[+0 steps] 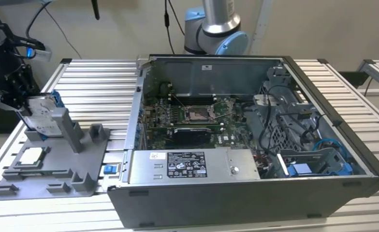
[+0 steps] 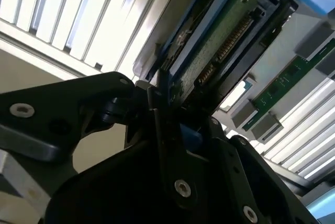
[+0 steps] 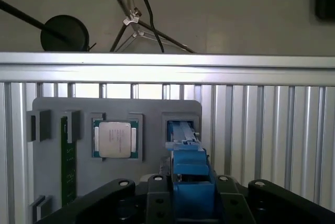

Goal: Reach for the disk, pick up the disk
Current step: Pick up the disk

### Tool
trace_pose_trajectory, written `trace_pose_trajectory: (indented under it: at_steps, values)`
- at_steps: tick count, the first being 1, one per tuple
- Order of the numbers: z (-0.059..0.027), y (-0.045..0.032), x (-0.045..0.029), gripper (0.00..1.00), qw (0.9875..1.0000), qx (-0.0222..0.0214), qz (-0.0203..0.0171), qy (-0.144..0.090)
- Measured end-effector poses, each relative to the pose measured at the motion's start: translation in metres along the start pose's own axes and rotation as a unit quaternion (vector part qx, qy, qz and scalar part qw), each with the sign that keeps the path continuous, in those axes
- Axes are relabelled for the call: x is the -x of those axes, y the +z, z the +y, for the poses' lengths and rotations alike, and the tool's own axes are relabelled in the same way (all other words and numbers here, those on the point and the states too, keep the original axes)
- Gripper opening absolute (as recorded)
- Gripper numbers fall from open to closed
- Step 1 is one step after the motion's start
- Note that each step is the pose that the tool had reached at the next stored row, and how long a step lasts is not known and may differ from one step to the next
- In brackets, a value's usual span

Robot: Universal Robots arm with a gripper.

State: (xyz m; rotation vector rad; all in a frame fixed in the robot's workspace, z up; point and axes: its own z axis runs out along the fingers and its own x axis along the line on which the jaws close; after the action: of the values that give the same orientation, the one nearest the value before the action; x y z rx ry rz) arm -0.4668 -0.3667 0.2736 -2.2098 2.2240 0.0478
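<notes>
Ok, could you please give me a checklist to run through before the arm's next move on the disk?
1. Gripper is at the disk: ok.
2. Disk stands upright in the grey fixture: ok.
3. Disk's blue bracket sits centred in the gripper in the first wrist view: ok.
4. Grip on the disk is secure: cannot tell.
5. Processor chip lies in its own pocket, apart from the disk: ok.
6. Computer case stands apart from the fixture, on the exterior view's right: ok.
</notes>
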Motion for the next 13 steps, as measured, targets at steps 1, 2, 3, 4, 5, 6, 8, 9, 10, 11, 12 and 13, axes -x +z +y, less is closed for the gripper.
trace_pose_trajectory:
  at_steps: [1, 2, 3, 4, 5, 6, 8, 9, 10, 11, 12, 13]
  values:
    - [0.0000, 0.0000, 0.0000, 0.00, 1.0000, 0.0000, 0.0000, 0.000]
    - [0.0000, 0.0000, 0.0000, 0.00, 1.0000, 0.0000, 0.0000, 0.000]
    - [0.0000, 0.0000, 0.0000, 0.00, 1.0000, 0.0000, 0.0000, 0.000]
    - [0.0000, 0.0000, 0.0000, 0.00, 1.0000, 0.0000, 0.0000, 0.000]
    - [0.0000, 0.0000, 0.0000, 0.00, 1.0000, 0.0001, 0.0000, 0.000]
    - [0.0000, 0.0000, 0.0000, 0.00, 1.0000, 0.0000, 0.0000, 0.000]
    - [0.0000, 0.0001, 0.0000, 0.00, 1.0000, 0.0000, 0.0000, 0.000]
    - [0.0000, 0.0001, 0.0000, 0.00, 1.0000, 0.0000, 0.0000, 0.000]
    - [0.0000, 0.0002, 0.0000, 0.00, 1.0000, 0.0000, 0.0006, 0.000]
    - [0.0000, 0.0003, 0.0000, 0.00, 1.0000, -0.0002, 0.0015, 0.000]
    - [0.0000, 0.0003, 0.0000, 0.00, 1.0000, -0.0001, 0.0019, 0.000]
    - [0.0000, 0.0001, -0.0001, 0.00, 1.0000, 0.0000, 0.0013, 0.000]
